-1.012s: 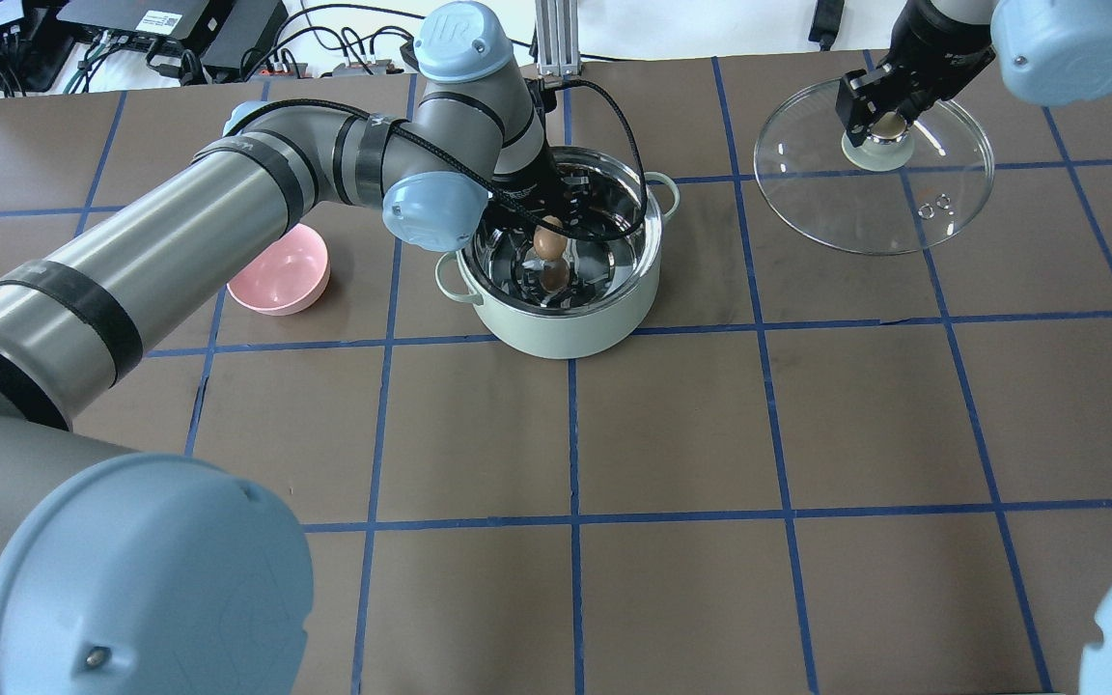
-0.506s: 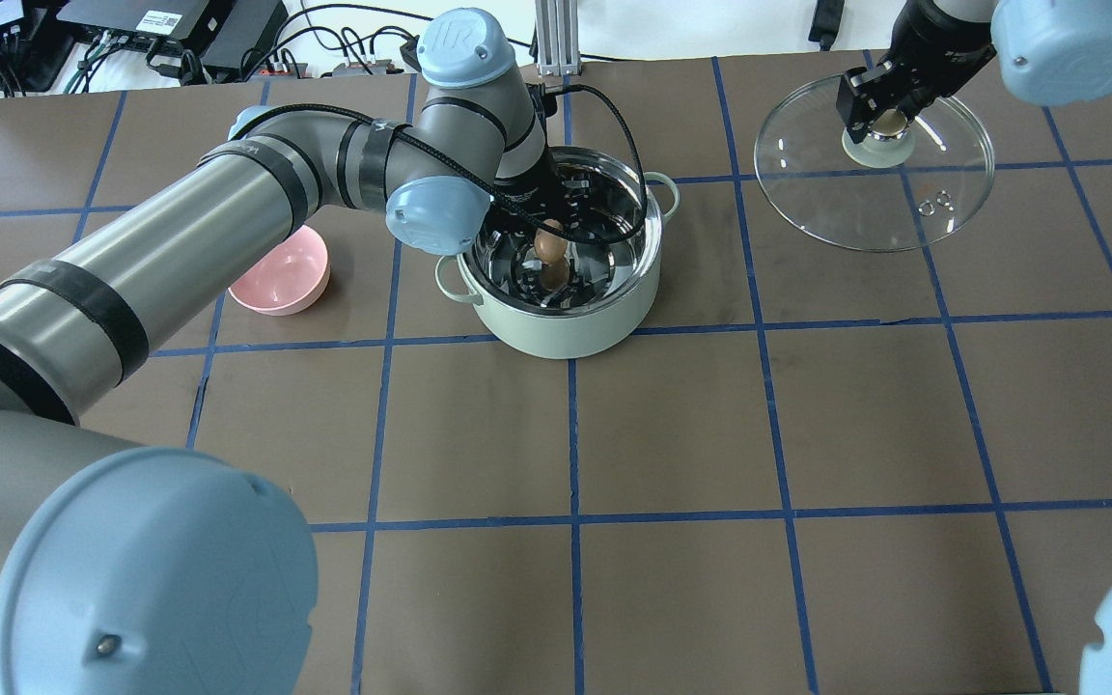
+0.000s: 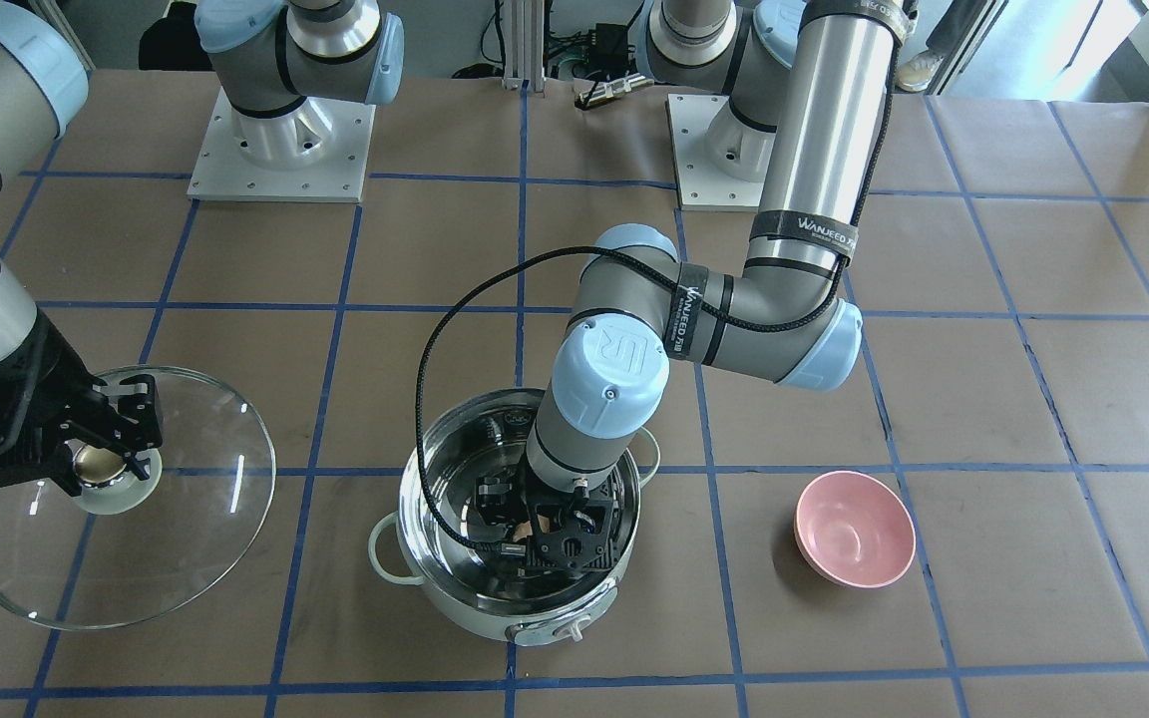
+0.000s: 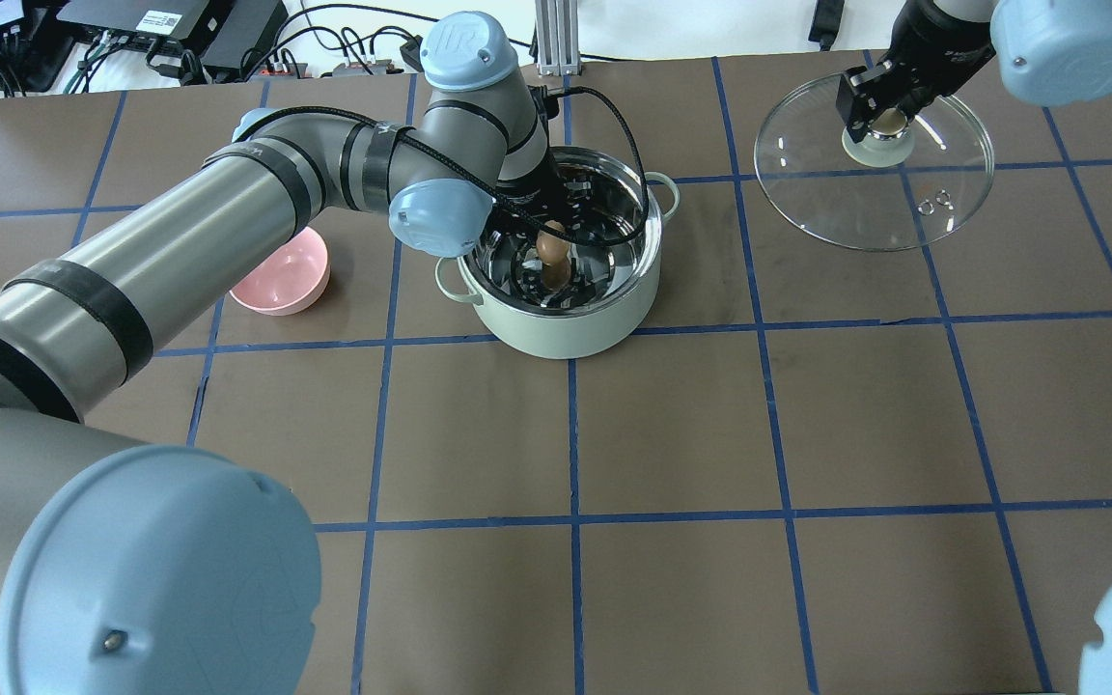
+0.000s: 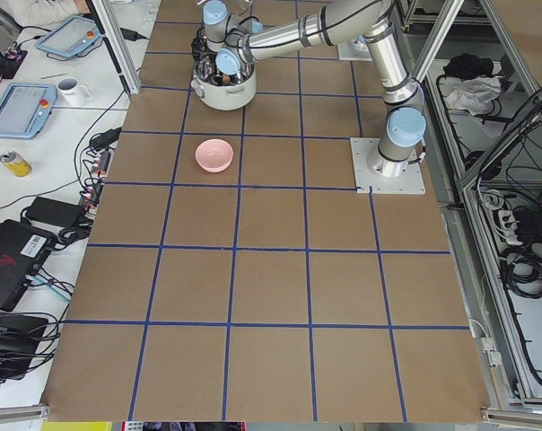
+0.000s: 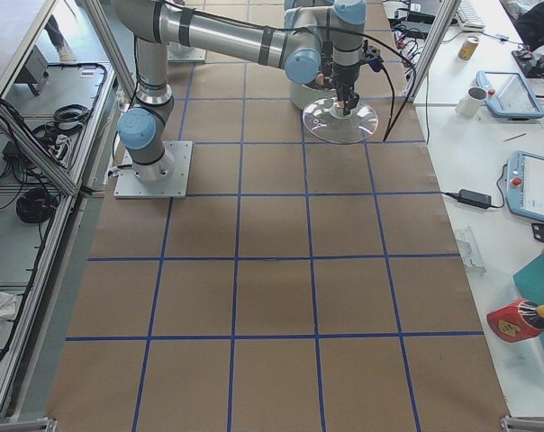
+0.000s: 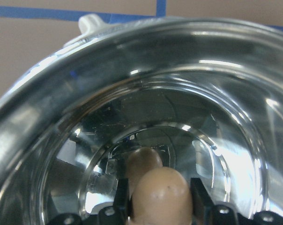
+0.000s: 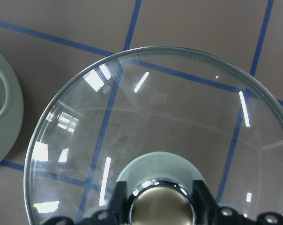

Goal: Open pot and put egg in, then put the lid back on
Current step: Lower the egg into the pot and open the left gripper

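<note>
The pale mint pot [image 4: 566, 333] stands open at the table's middle back, its steel inside showing. My left gripper [image 4: 552, 230] reaches down inside it, shut on the tan-brown egg [image 4: 550, 245], which hangs close above its own reflection on the pot's bottom. The left wrist view shows the egg [image 7: 159, 187] between the two fingers. My right gripper [image 4: 888, 118] is shut on the beige knob of the glass lid [image 4: 865, 208] and holds it to the right of the pot. The knob [image 8: 160, 206] sits between the fingers in the right wrist view.
A small pink bowl [image 4: 281, 272] sits on the table left of the pot, under my left forearm. Brown paper with blue tape lines covers the table [image 4: 672, 434]. Cables and electronics lie beyond the far edge.
My left gripper still holds the egg at about the same height in the pot. My right gripper still holds the lid in the same place.
</note>
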Controlling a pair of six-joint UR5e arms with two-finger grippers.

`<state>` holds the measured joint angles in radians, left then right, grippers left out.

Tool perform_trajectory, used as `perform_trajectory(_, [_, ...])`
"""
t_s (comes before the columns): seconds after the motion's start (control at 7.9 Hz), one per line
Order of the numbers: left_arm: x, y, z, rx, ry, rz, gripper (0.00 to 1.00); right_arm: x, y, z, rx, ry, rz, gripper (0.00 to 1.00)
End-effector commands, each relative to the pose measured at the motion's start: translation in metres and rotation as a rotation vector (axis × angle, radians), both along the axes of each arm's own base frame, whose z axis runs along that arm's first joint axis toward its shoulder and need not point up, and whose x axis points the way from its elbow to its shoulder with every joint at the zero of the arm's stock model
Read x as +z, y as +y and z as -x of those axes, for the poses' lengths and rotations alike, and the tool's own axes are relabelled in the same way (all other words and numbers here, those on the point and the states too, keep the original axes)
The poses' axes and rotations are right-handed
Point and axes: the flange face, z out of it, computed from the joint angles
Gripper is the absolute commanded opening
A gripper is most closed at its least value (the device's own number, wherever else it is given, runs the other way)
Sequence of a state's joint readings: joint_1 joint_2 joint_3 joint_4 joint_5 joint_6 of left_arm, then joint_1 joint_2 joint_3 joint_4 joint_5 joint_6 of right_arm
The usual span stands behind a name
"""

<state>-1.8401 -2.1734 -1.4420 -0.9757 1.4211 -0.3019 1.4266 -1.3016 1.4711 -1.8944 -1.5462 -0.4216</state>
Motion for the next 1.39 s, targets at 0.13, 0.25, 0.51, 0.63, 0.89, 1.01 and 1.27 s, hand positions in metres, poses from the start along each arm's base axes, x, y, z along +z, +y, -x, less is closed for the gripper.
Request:
perform_trajectory(0.13, [-0.001,0.002,0.000,0.008,0.006,0.009,0.68,-0.003,-0.001,0.000,0.002,0.000,-0.005,0.00])
perform_trajectory(0.25, [-0.006,0.007,0.000,0.008,0.013,0.023,0.77,-0.003,-0.001,0.000,0.002,0.000,-0.005,0.00])
perform_trajectory(0.51, [-0.014,0.014,-0.001,0.037,0.029,0.041,0.85,-0.003,-0.001,0.000,0.002,0.000,-0.005,0.00])
perform_trajectory(0.63, [-0.013,0.014,-0.001,0.038,0.030,0.043,0.87,-0.002,-0.001,0.000,-0.001,-0.001,-0.004,0.00])
perform_trajectory(0.89, [-0.003,0.015,-0.001,0.039,0.036,0.057,0.90,-0.002,-0.002,0.000,-0.004,-0.002,0.004,0.00])
perform_trajectory(1.01, [0.006,0.015,-0.001,0.035,0.040,0.071,0.90,-0.002,-0.002,0.000,-0.004,-0.002,0.004,0.00])
perform_trajectory(1.27, [0.040,0.018,-0.003,0.033,0.045,0.118,0.94,0.000,-0.001,0.000,-0.007,-0.002,0.007,0.00])
